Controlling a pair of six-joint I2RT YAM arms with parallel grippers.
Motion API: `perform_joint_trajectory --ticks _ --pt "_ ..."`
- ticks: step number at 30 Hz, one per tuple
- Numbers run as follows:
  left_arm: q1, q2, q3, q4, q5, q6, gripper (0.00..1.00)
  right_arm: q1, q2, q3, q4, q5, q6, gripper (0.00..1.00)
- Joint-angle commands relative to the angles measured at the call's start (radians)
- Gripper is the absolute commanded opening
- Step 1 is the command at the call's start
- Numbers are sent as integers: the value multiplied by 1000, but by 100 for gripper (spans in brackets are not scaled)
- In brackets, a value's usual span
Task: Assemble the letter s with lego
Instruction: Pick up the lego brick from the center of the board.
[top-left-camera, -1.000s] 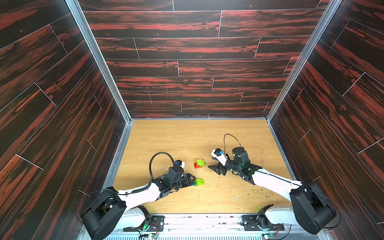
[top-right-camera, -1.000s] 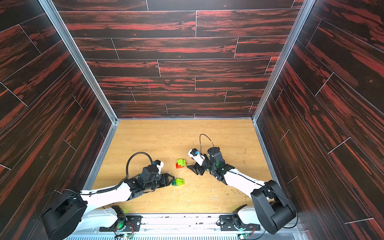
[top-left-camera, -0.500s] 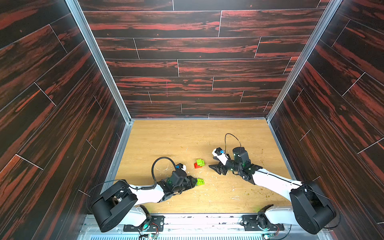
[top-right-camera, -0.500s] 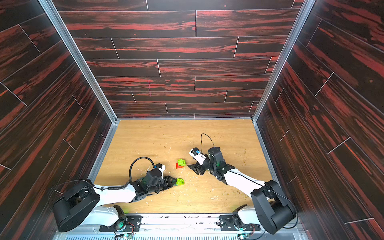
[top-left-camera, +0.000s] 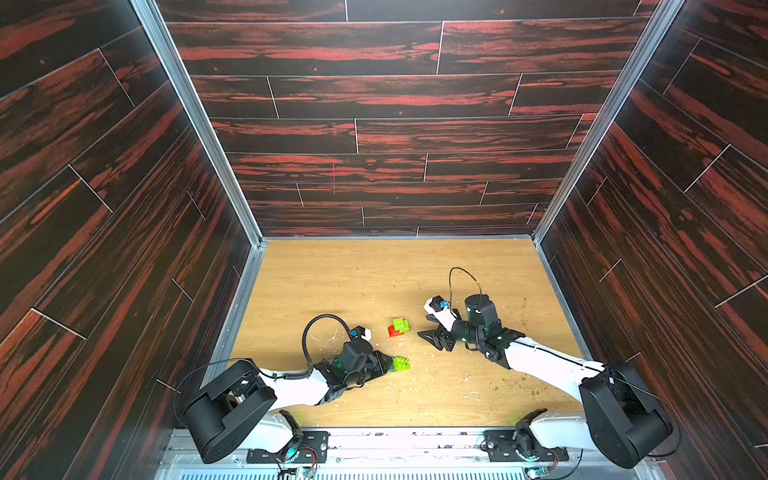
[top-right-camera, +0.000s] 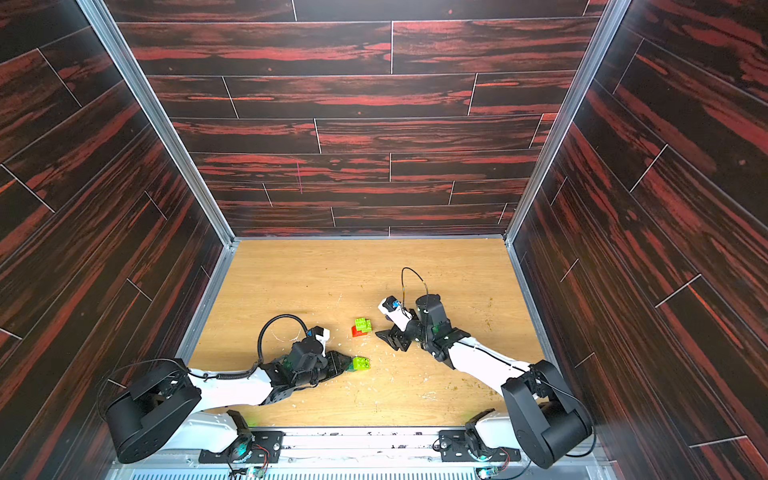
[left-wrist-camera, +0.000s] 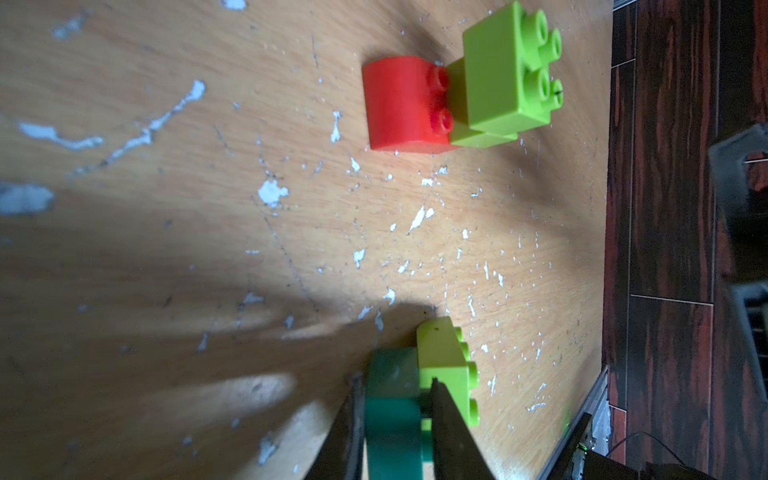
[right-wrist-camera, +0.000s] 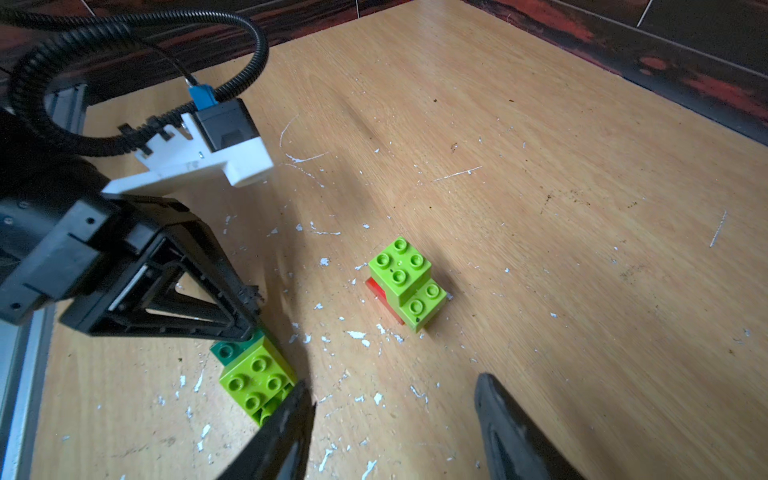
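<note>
This is a robot test cell in a lab, not a lived-in room. Three walls (top-left-camera: 374, 124) of dark, red-streaked plank cladding box in a small bench (top-left-camera: 374, 270) of pale wood-look board. Bare aluminium posts (top-left-camera: 199, 124) join the walls at the far corners. A left arm (top-left-camera: 291, 388) and a right arm (top-left-camera: 540, 365), white and black, are mounted on a metal rail (top-left-camera: 415, 444) along the near edge, with exposed wiring (top-left-camera: 307, 454) by their bases. Corrugated cable (right-wrist-camera: 259, 58) loops to a wrist camera (right-wrist-camera: 224, 129). The board is scratched and flecked with white chips (left-wrist-camera: 272, 193), and a few toy bricks (top-left-camera: 400, 326) lie on it.
</note>
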Motion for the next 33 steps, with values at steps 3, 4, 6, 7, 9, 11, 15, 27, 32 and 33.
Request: perform_joint_trajectory --ticks 3,4,6,7,9,11,15,27,32,33 --pt "-3 2 -11 9 7 9 32 -5 -24 19 -19 -28 18 64" --pt "-3 6 -13 15 10 10 33 -5 -24 19 -23 -28 18 64" --pt "-2 15 -10 26 19 10 36 -5 -24 16 -25 -29 18 64" --pt "-3 21 -7 30 26 11 37 -5 -24 16 -27 -28 18 64" --pt "-3 27 -3 35 34 11 37 -5 -26 14 -29 -29 17 64" --pt "-3 31 -2 37 38 11 36 -6 -26 13 -30 -29 20 64" --pt "-3 38 -5 40 50 12 31 -7 -27 13 -34 -29 19 64" --pt "1 -46 38 -88 36 42 20 -10 -13 8 9 -23 72 64" --pt "66 -159 58 -198 70 94 20 -15 19 27 48 35 204 64" --pt "88 -186 60 -209 94 108 19 -19 29 40 41 35 250 64"
